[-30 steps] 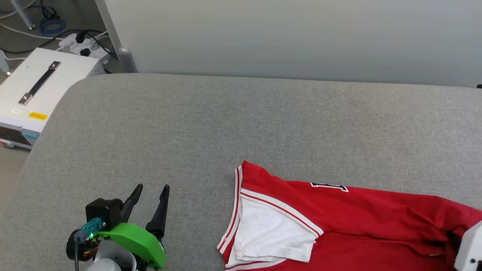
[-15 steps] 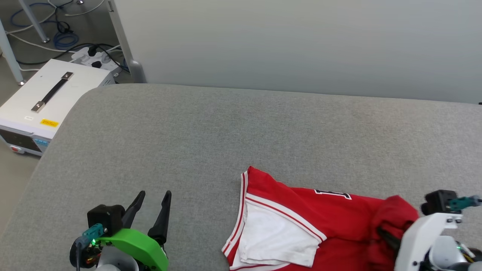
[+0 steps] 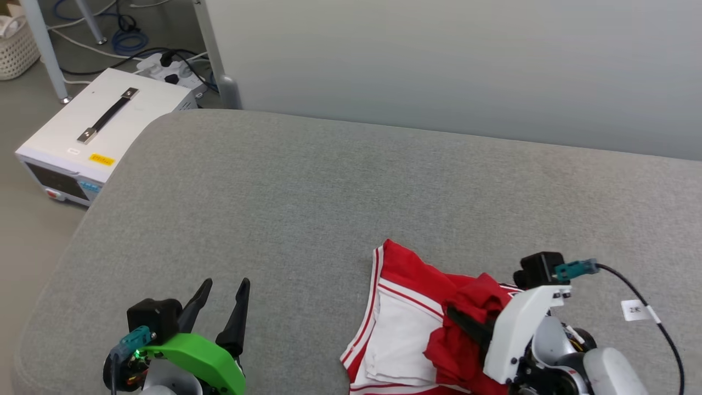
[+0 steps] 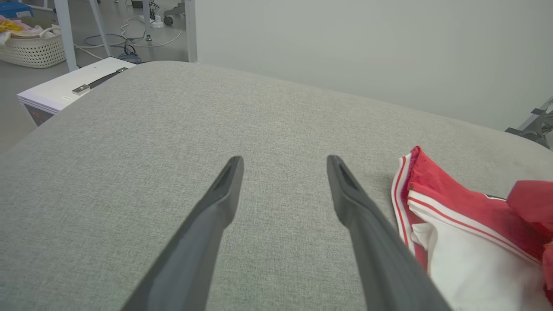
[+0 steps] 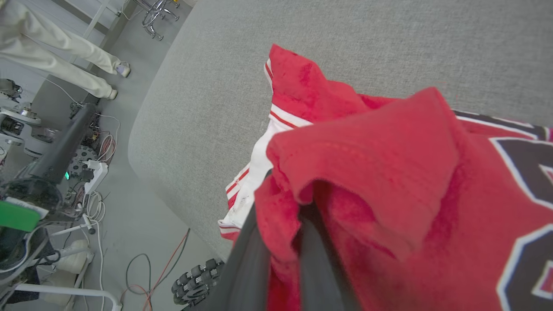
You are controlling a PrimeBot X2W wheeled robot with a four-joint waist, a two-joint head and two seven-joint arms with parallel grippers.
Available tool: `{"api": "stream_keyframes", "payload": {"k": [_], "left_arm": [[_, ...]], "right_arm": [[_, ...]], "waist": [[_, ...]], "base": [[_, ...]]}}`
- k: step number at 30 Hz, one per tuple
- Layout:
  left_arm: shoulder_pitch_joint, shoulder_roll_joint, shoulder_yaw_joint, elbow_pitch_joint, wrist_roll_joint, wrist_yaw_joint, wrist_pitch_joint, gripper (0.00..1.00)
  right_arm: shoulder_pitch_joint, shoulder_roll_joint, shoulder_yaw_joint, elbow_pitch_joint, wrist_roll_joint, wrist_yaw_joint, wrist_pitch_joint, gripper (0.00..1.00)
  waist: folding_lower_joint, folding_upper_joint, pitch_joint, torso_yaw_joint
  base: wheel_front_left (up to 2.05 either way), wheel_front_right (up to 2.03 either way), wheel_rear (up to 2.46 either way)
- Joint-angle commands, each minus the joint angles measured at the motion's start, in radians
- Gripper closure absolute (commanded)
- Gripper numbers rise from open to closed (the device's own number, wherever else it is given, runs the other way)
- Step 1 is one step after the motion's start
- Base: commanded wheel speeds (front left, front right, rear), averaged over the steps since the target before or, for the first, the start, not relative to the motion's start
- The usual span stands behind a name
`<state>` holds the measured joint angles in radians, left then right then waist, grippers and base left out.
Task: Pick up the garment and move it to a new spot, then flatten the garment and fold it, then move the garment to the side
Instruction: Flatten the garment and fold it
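The garment (image 3: 408, 271), a red jersey with a white sleeve (image 3: 397, 334) and striped trim, lies bunched at the table's near right. My right gripper (image 3: 459, 319) is shut on a fold of its red cloth, held up over the white sleeve. In the right wrist view the dark fingers (image 5: 255, 263) pinch the red fabric (image 5: 367, 142), and black white-edged lettering (image 5: 525, 172) shows at the right. My left gripper (image 3: 225, 284) hovers open and empty over bare table, to the left of the garment. The left wrist view shows the left gripper (image 4: 284, 160) spread wide, with the garment (image 4: 458, 203) to its right.
The grey padded table (image 3: 329, 181) has a rounded left edge, with a pale wall panel behind it. On the floor to the left are a white box with a black handle (image 3: 104, 126), a power strip with cables (image 3: 170, 68) and a basket (image 3: 16, 49). A person's legs (image 5: 56, 52) stand beyond the table.
The head camera has shifted. My right gripper has come into view and carried the gripped red cloth leftward, folding the garment's right part over toward the white sleeve. The left gripper has stayed put.
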<state>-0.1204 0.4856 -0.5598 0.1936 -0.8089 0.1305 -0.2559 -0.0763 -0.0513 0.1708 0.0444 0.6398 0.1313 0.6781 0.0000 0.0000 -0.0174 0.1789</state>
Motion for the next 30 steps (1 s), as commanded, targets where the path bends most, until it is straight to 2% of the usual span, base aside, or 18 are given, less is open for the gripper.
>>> {"api": "stream_keyframes", "payload": {"k": [1,11,12,13,14,22,25,28,30], "left_arm": [[0.002,-0.007,0.0,0.005,0.005,-0.006,-0.005,0.0],[-0.005,-0.015,-0.012,0.017,0.005,-0.012,0.0,0.0],[-0.005,-0.015,-0.013,0.018,0.004,-0.012,0.0,0.0],[-0.006,-0.016,-0.013,0.019,0.004,-0.012,0.0,0.0],[-0.006,-0.016,-0.013,0.02,0.003,-0.012,0.0,0.0],[-0.002,-0.011,-0.008,0.024,0.0,-0.007,0.0,0.0],[-0.001,-0.01,-0.008,0.019,0.001,-0.005,-0.001,0.0],[0.002,-0.008,-0.006,0.015,0.002,-0.003,-0.001,0.0],[0.004,-0.008,-0.002,0.009,0.005,-0.003,-0.002,0.0]], "right_arm": [[-0.034,0.001,0.019,0.04,0.003,-0.001,-0.028,1.0],[-0.127,0.001,0.13,0.26,0.033,-0.001,-0.154,1.0],[-0.137,0.001,0.138,0.276,0.035,-0.001,-0.169,0.78],[-0.148,0.001,0.149,0.294,0.038,-0.001,-0.184,0.07],[-0.157,0.001,0.158,0.307,0.042,-0.001,-0.193,0.0],[-0.222,0.001,0.3,0.303,0.163,-0.001,-0.242,0.0],[-0.237,0.001,0.32,0.291,0.184,-0.001,-0.248,0.0],[-0.256,0.001,0.31,0.278,0.171,-0.001,-0.258,0.0],[-0.274,0.001,0.294,0.265,0.105,-0.001,-0.266,0.0]], "waist": [[0.0,0.0,0.005,0.02],[0.0,0.0,0.011,0.076],[0.0,0.0,0.011,0.08],[0.0,0.0,0.012,0.083],[0.0,0.0,0.012,0.085],[0.0,0.0,0.001,0.074],[0.0,0.0,-0.005,0.062],[0.0,0.0,-0.014,0.043],[0.0,0.0,-0.016,0.029]], "base": [[0.0,0.0,0.0],[0.0,0.0,0.0],[0.0,0.0,0.0],[0.0,0.0,0.0],[0.0,0.0,0.0],[0.0,0.0,0.0],[0.0,0.0,0.0],[0.0,0.0,0.0],[0.0,0.0,0.0]]}}
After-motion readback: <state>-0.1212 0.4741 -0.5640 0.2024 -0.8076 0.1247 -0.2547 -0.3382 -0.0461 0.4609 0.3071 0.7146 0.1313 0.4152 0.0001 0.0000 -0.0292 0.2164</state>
